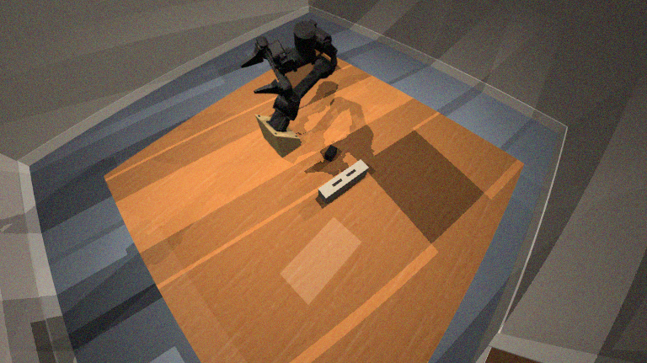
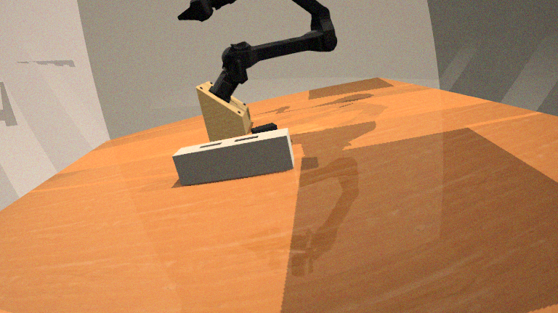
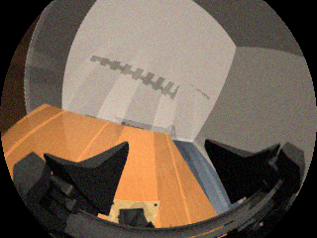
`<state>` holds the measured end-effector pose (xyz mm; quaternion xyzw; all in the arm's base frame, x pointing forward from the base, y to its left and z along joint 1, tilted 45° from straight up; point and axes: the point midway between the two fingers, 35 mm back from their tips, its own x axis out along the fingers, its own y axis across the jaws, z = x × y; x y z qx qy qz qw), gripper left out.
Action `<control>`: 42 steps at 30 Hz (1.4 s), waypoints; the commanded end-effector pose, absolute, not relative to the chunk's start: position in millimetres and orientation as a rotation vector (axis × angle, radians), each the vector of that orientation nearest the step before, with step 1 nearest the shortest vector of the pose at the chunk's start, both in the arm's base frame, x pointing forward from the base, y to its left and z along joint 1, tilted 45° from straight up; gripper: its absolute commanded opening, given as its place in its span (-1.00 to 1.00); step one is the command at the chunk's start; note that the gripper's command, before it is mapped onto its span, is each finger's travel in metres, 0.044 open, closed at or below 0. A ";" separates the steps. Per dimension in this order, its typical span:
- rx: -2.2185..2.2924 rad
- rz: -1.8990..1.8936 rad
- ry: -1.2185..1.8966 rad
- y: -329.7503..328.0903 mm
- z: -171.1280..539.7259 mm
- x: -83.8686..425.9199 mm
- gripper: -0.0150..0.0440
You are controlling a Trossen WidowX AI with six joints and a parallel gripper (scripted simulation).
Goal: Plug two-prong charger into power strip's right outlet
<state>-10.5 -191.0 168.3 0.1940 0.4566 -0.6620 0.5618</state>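
My open gripper [image 1: 259, 75] hangs high, nothing beneath; the charger [image 1: 330, 152] sits near the power strip [image 1: 343, 179], my base mount [image 1: 279, 137] close behind.

I am viewing a single arm [image 2: 288, 42] finished entirely in matte black, built from slender, rounded links joined by bulkier cylindrical joint housings. It is rising from a tan, wedge-shaped base block [image 2: 224, 114] whose slanted top face is showing small dark fastener dots near its corners. From the top view, I am seeing a thick drum-like housing [image 1: 305, 34] on the upper part of the arm. The gripper [image 1: 261, 72] is ending in two black fingers that taper to sharp, triangular points; in the wrist view a curved black bar is spanning beneath them. No cables or markings are showing clearly.
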 end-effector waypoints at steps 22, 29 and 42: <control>0.049 -0.589 1.343 -170.9 126.9 96.8 1.00; -0.080 -0.315 1.348 -154.1 117.5 123.8 1.00; -0.321 0.188 1.285 -111.9 100.4 162.9 1.00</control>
